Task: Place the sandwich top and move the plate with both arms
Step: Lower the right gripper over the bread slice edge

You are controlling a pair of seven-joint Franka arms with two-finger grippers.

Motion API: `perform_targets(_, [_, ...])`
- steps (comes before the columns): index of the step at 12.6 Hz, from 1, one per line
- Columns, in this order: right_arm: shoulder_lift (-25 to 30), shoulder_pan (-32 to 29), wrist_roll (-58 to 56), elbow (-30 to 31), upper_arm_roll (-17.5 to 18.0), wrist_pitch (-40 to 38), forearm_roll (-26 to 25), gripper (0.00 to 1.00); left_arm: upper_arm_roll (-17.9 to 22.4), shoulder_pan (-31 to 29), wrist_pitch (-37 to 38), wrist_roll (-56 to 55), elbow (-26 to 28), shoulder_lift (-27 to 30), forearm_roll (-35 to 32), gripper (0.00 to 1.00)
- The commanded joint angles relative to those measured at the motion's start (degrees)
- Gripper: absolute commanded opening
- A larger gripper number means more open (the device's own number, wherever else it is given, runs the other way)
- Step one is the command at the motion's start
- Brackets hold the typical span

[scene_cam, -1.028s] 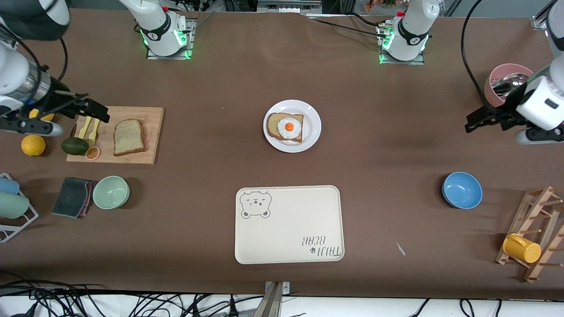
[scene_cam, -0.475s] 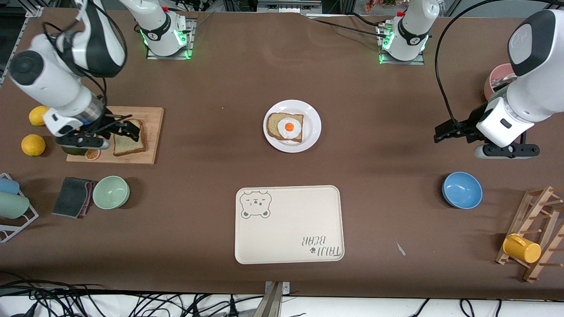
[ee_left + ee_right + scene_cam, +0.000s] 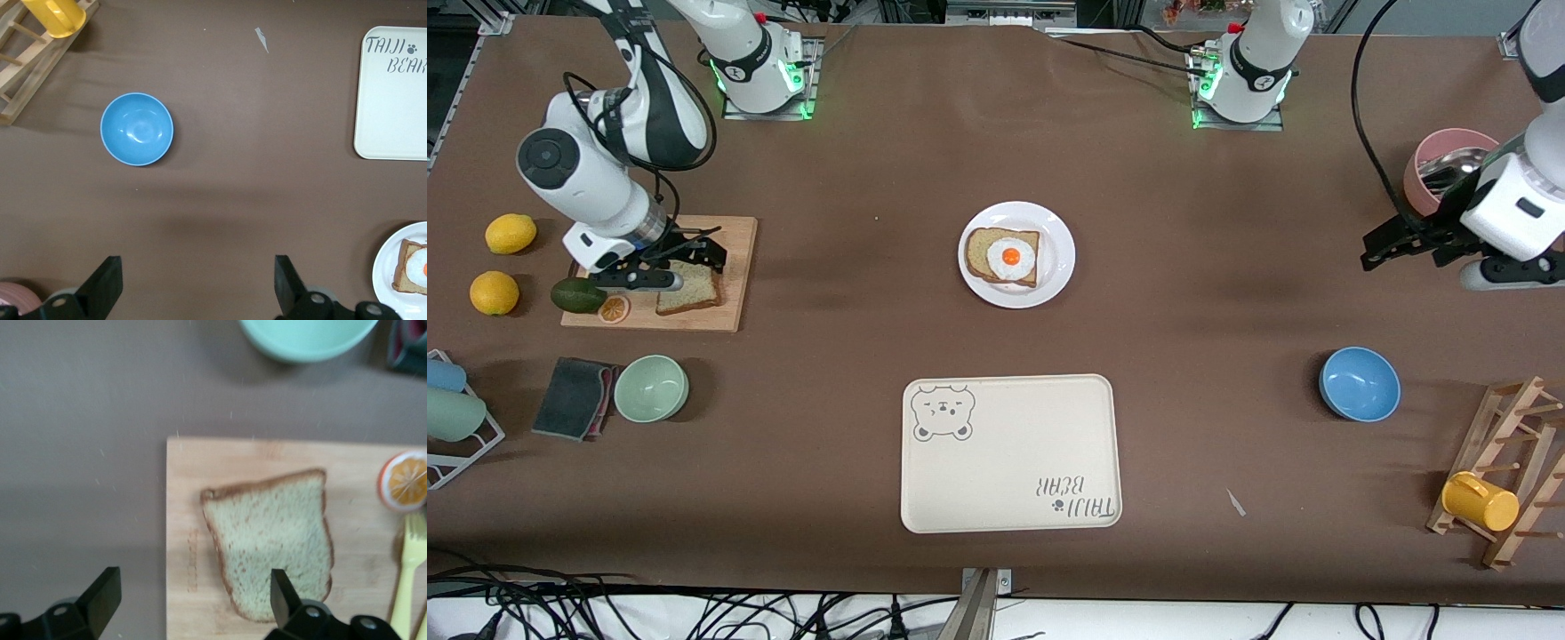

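The sandwich top (image 3: 690, 292), a light speckled bread slice, lies on a wooden cutting board (image 3: 734, 313) toward the right arm's end of the table. My right gripper (image 3: 698, 253) hovers open over the slice's edge nearest the bases and covers part of it. In the right wrist view the slice (image 3: 270, 537) lies flat on the board (image 3: 187, 520), and the right gripper (image 3: 193, 600) straddles the slice's edge with nothing held. The white plate (image 3: 1060, 260) at mid-table holds a darker bread slice (image 3: 980, 242) with a fried egg (image 3: 1010, 257). My left gripper (image 3: 1378, 249) is open and empty over bare table.
The bear-print tray (image 3: 1009, 453) lies nearer the camera than the plate. An avocado (image 3: 576, 294), an orange slice (image 3: 614, 308), two lemons, a green bowl (image 3: 651, 388) and a cloth sit round the board. A blue bowl (image 3: 1359, 383), a pink bowl (image 3: 1449, 169) and a mug rack (image 3: 1494, 484) are at the left arm's end.
My right gripper has swung in from the table's end to over the bread slice on the board. My left arm came toward the plate, then drew back toward its end of the table.
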State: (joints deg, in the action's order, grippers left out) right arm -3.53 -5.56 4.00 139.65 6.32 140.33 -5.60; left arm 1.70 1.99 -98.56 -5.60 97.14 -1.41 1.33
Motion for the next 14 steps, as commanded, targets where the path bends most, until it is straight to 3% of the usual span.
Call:
perform_targets(1, [-2.3, -0.2, -0.5, 1.8, -0.2, 1.6, -1.4, 0.91, -0.3, -1.2, 0.6, -0.4, 0.7, 1.0, -2.0, 1.0])
perform_targets(5, [-6.6, -0.2, 0.5, 1.7, -2.2, 5.0, -5.7, 0.76, -0.2, -1.9, -0.8, -0.3, 0.8, 0.4, -2.5, 1.0])
perform_targets(10, [-9.4, -0.2, 0.5, 1.5, -2.3, 7.7, -9.3, 0.68, -0.3, -1.9, -0.8, -0.3, 0.8, 0.4, -2.5, 1.0])
perform_targets(12, [-9.4, -0.2, 0.7, 1.4, -2.3, 7.7, -10.7, 0.6, -0.3, -1.9, -0.8, -0.3, 0.8, 0.4, -2.5, 1.0])
perform_targets(14, [-9.5, -0.2, 0.7, 1.3, -2.3, 7.7, -10.7, 0.46, -0.3, -1.9, -0.6, -0.4, 0.8, 0.5, -2.5, 1.0])
